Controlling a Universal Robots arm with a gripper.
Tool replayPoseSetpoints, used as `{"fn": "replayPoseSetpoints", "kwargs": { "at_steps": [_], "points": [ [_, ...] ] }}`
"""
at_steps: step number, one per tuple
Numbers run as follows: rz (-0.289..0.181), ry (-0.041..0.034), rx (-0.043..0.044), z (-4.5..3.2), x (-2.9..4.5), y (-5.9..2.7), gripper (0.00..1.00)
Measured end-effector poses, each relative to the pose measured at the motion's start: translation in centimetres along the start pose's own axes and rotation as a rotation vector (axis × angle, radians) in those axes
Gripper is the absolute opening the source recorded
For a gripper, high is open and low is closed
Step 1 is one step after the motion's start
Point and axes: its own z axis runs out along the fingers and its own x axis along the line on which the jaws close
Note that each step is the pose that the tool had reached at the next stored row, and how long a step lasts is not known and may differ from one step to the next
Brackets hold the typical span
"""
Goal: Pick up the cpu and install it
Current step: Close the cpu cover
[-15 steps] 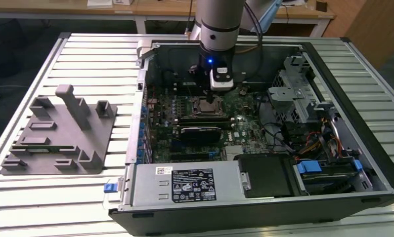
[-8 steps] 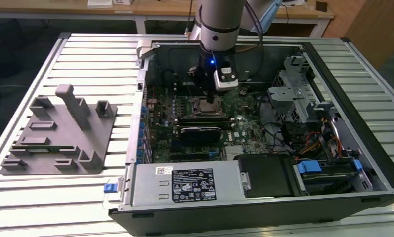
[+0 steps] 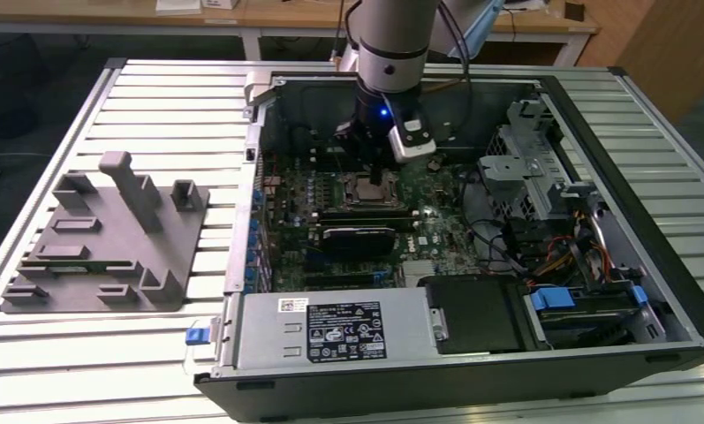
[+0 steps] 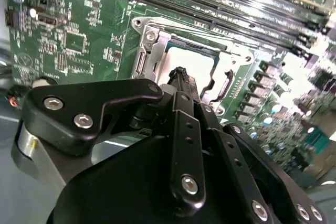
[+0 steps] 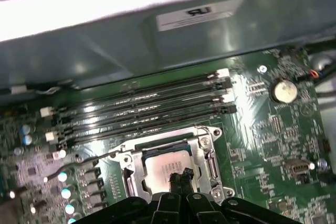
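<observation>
Slatted metal desk (image 3: 93,371) carries an open computer case (image 3: 470,390), with a grey fixture tray (image 3: 104,247) lying beside it toward the exterior view's left. Inside the case, the arm (image 3: 389,53) reaches down over the green motherboard (image 3: 446,221). In both wrist views the cpu (image 5: 160,169) (image 4: 186,59) sits flat inside the metal socket frame (image 5: 210,153) (image 4: 147,51), beside the memory slots (image 5: 157,103). The gripper (image 5: 181,176) (image 4: 178,73) hangs just over the chip's silvery top, its black fingertips pressed together and holding nothing.
</observation>
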Motion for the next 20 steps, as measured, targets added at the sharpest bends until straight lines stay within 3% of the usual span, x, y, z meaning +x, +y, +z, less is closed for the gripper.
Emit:
{"fn": "replayPoseSetpoints", "kwargs": {
  "at_steps": [6, 10, 20],
  "points": [
    [-0.099, 0.0009, -0.0003, 0.07, 0.00, 0.00, 0.11],
    [-0.101, 0.0010, -0.0007, 0.08, 0.00, 0.00, 0.11],
    [-0.101, 0.0041, -0.0192, 0.27, 0.66, -0.68, 0.11]
  ]
}}
